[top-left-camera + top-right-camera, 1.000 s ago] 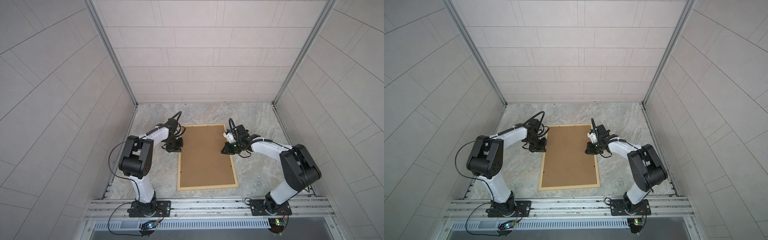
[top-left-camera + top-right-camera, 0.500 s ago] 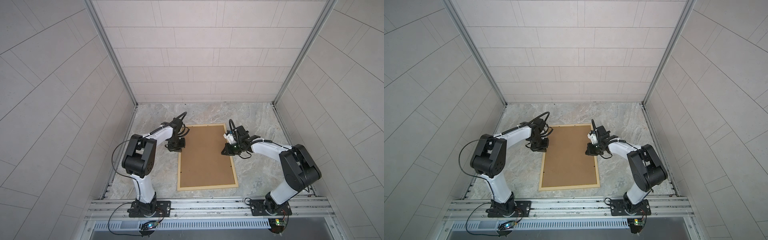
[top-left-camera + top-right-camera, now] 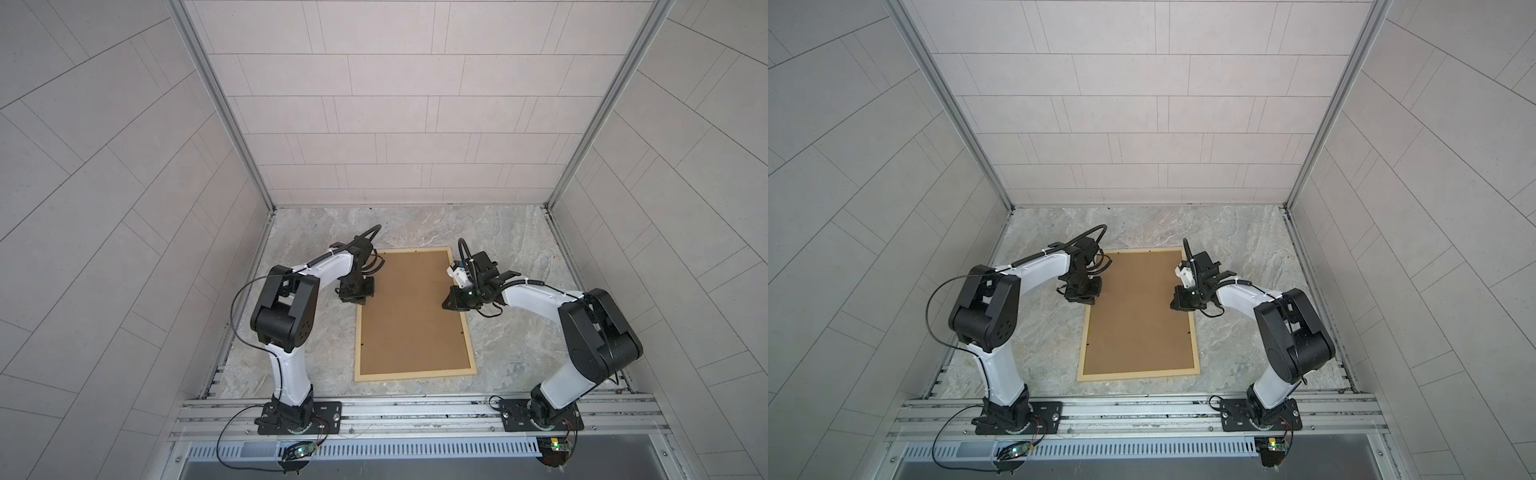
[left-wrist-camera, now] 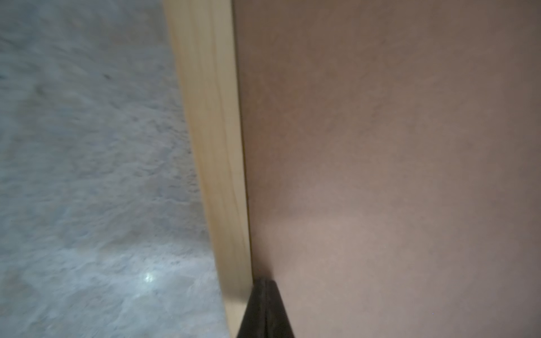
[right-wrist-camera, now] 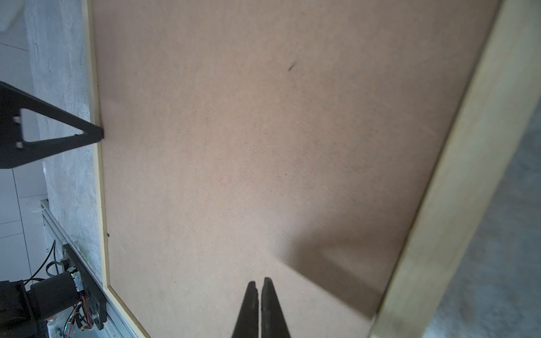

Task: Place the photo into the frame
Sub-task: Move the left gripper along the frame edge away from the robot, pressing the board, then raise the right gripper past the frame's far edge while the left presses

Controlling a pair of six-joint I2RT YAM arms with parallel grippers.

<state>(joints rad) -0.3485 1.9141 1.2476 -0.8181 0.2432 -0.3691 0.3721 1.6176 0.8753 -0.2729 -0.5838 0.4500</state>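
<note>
One brown backing board point(image 3: 411, 316) filling the frame point(image 3: 415, 375), left gripper point(image 4: 265, 285) clenched; right gripper point(image 5: 260, 282) clenched

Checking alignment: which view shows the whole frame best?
A top view: the frame lies nearly whole on the table, around the brown backing board. The left wrist view shows one blurred bar; the right wrist view, cropped bars.

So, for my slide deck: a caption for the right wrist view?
Shut right gripper above brown backing board lying inside pale wooden frame.
</note>
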